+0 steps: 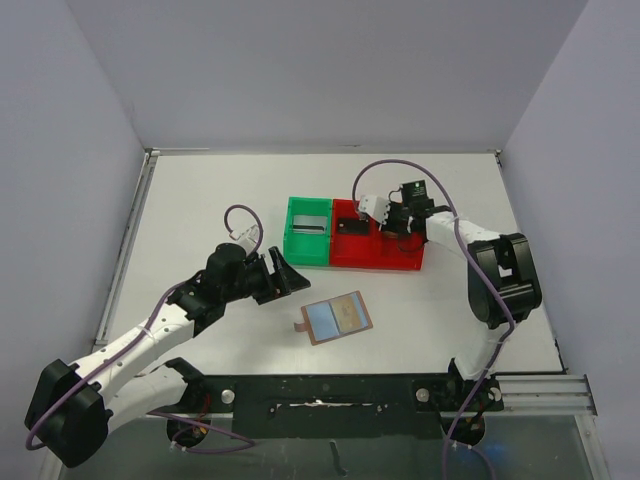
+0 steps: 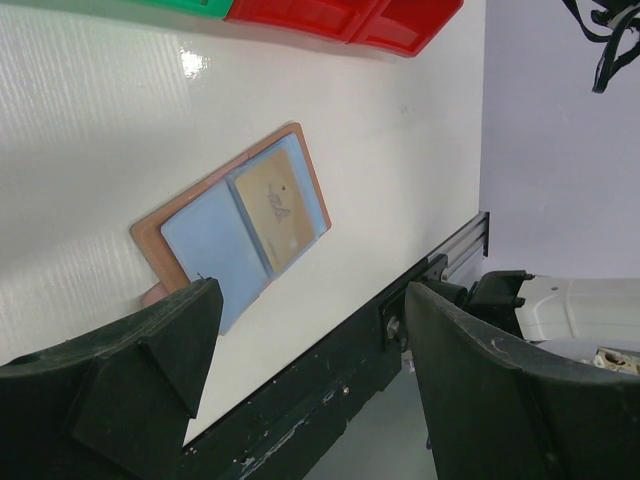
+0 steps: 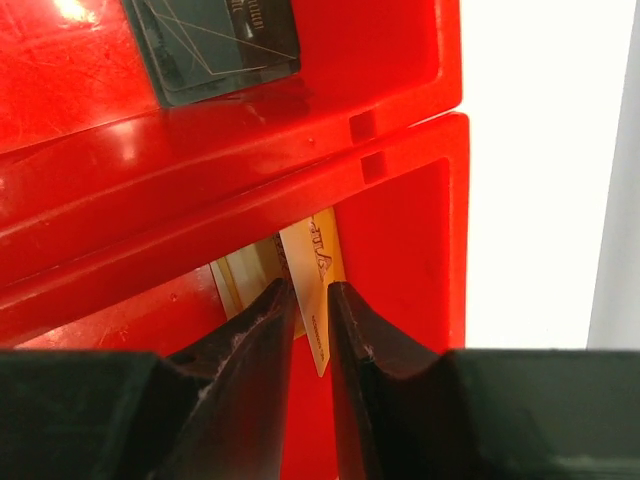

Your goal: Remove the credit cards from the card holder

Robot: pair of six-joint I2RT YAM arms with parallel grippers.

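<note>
gold card [image 3: 318, 262] on edge in red bin [image 3: 400, 210] | right gripper [image 3: 308, 296] jaws a slit around it, grip unclear | tan card [image 2: 280, 205] in open card holder [image 2: 205, 245], lying flat | left gripper [image 2: 310, 300] wide, empty, well clear of it | handling: thin, stiff, light, slick; pinch an exposed edge

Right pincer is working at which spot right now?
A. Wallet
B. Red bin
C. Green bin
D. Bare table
B: in the wrist view, the right pincer is framed by the walls of the red bin, with a tan card between its fingers. The open wallet lies well apart from it.
</note>
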